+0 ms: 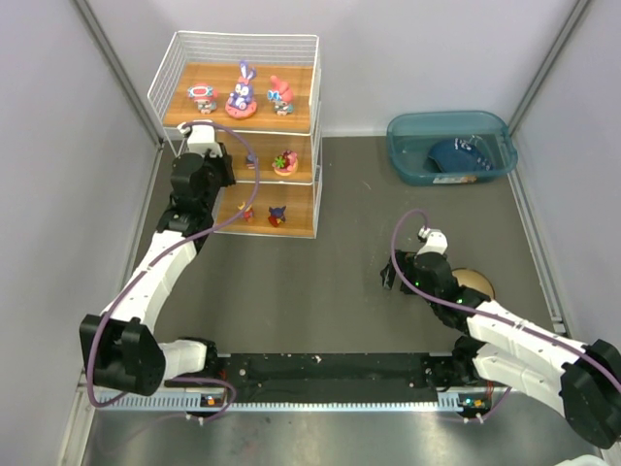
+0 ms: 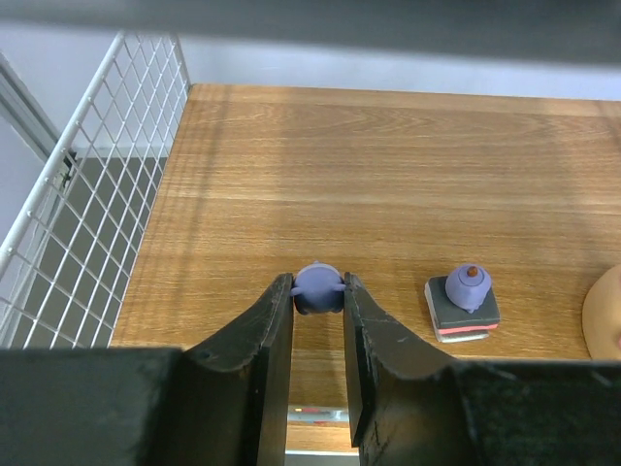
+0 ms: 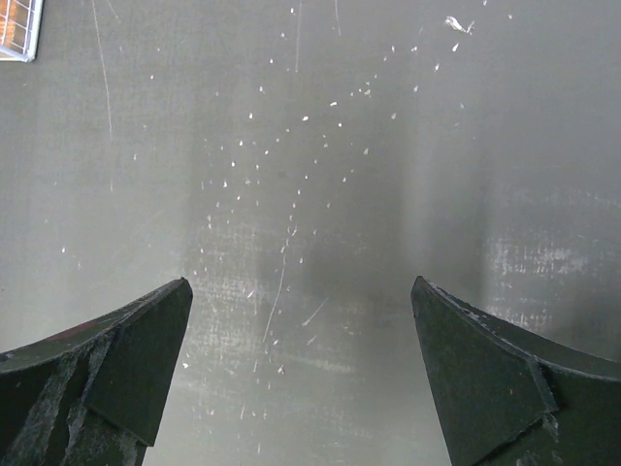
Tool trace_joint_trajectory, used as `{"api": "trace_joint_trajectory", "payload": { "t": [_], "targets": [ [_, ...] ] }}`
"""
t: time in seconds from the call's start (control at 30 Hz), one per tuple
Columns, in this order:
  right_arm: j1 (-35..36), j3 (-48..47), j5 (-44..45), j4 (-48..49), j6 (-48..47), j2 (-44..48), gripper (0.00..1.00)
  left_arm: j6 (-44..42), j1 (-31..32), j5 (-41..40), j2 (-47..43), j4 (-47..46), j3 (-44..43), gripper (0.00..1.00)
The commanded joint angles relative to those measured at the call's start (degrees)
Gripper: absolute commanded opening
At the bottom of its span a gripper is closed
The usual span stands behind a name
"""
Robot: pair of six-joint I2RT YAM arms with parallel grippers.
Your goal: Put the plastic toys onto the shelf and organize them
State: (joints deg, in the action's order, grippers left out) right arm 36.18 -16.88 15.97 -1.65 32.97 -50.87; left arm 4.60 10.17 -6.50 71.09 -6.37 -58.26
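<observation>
The white wire shelf (image 1: 303, 109) stands at the back left. Three figurines (image 1: 242, 92) stand on its top board, a pink one (image 1: 285, 162) on the middle board, a small red and yellow one and a small dark blue one on the bottom board. My left gripper (image 1: 230, 155) reaches into the middle level. In the left wrist view the left gripper (image 2: 319, 282) is shut on a tiny round purple toy (image 2: 319, 294) low over the wooden board (image 2: 388, 175). Another purple toy on a grey and pink block (image 2: 466, 296) stands to its right. My right gripper (image 1: 391, 278) is open and empty over the dark table (image 3: 301, 194).
A teal bin (image 1: 406, 155) with a dark blue item (image 1: 456, 155) sits at the back right. A tan round bowl (image 1: 477, 283) lies beside the right arm. The shelf's wire side wall (image 2: 78, 223) is left of the left gripper. A pink round base (image 2: 604, 316) shows at the right edge.
</observation>
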Motion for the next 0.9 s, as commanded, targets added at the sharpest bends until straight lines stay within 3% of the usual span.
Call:
{"api": "trace_joint_trajectory", "payload": {
  "t": [0.0, 0.4, 0.87],
  "targets": [
    [-0.6, -1.7, 0.8, 2.4, -0.8, -0.5, 0.97, -0.1, -0.7, -1.3, 0.5, -4.2, 0.5, 0.0],
    [-0.6, -1.7, 0.7, 2.5, -0.8, -0.8, 0.97, -0.4, -1.0, -0.6, 1.0, -5.8, 2.4, 0.08],
    [-0.7, -1.7, 0.6, 2.6, -0.9, -1.0, 0.97, -1.3, -1.0, -1.0, -1.7, -11.5, 7.3, 0.1]
  ]
}}
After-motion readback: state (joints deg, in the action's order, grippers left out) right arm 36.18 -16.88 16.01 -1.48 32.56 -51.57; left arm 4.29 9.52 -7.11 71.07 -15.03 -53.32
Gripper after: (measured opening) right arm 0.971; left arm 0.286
